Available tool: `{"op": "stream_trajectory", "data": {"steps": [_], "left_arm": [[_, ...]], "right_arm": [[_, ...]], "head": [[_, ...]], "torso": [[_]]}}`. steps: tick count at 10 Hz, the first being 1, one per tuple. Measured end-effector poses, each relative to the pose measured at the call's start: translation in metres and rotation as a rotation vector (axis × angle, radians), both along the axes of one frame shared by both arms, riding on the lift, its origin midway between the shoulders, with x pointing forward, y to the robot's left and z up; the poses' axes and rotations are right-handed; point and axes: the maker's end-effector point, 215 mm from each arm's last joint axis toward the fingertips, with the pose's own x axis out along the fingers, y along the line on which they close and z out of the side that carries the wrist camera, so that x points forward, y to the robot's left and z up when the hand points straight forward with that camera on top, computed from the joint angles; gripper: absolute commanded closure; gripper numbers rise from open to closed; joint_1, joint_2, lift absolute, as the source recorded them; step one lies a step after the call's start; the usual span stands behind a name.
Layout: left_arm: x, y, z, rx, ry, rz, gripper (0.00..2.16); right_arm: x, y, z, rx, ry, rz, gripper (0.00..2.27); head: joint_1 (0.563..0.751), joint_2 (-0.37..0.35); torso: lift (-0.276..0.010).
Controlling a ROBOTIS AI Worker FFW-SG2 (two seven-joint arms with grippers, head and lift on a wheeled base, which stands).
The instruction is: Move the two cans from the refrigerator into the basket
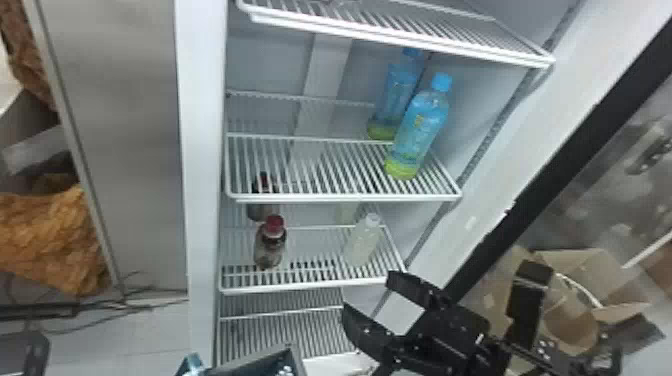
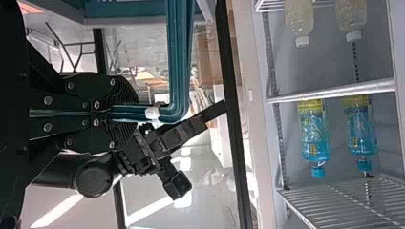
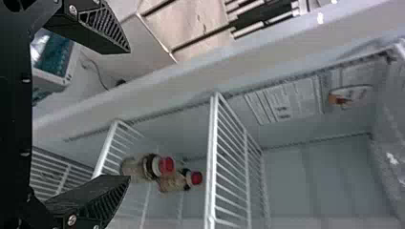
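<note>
Right claw (image 1: pixel 371 296), fingers parted, head view's five o'clock, best aimed level, clear of the wire shelf (image 1: pixel 310 286); left claw (image 2: pixel 136 113), clamped on the basket (image 1: pixel 252 361) (seven o'clock), best held motionless.

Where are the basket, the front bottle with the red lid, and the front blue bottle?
Basket (image 2: pixel 179 57): left wrist view, on its handle.
Bottle with the red lid (image 1: pixel 274 225): head view, on the lid.
Blue bottle (image 1: pixel 420 125): head view, mid-body.

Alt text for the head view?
The robot's open right gripper is near the lower shelves of an open refrigerator. Two blue-capped bottles stand on one shelf, red-capped bottles and pale bottles below; a basket shows at the bottom edge.
</note>
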Motion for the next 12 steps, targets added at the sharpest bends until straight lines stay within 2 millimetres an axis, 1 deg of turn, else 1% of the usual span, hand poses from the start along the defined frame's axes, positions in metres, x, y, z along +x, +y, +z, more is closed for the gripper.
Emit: {"op": "stream_trajectory", "data": {"steps": [2,4,8,9,12], "left_arm": [[0.000,0.000,-0.001,-0.001,0.004,0.004,1.20],[0.000,0.000,-0.002,0.000,0.006,0.006,1.20],[-0.001,0.001,-0.002,-0.004,0.009,0.010,1.20],[-0.001,0.001,-0.002,-0.004,0.010,0.011,1.20],[-0.001,0.001,-0.002,-0.003,0.010,0.012,1.20]], "right_arm": [[0.002,-0.013,-0.006,-0.003,-0.029,-0.034,0.12],[0.005,-0.032,-0.010,-0.016,-0.070,-0.094,0.11],[-0.002,-0.081,-0.011,-0.081,-0.167,-0.212,0.12],[-0.005,-0.094,-0.016,-0.076,-0.195,-0.241,0.12],[-0.015,-0.115,-0.026,-0.058,-0.267,-0.291,0.12]], "head": [[0.695,-0.350],[0.695,-0.350],[0.695,-0.350],[0.695,-0.350],[0.695,-0.350]], "torso": [[-0.035],[-0.035],[-0.035],[-0.035],[-0.035]]}}
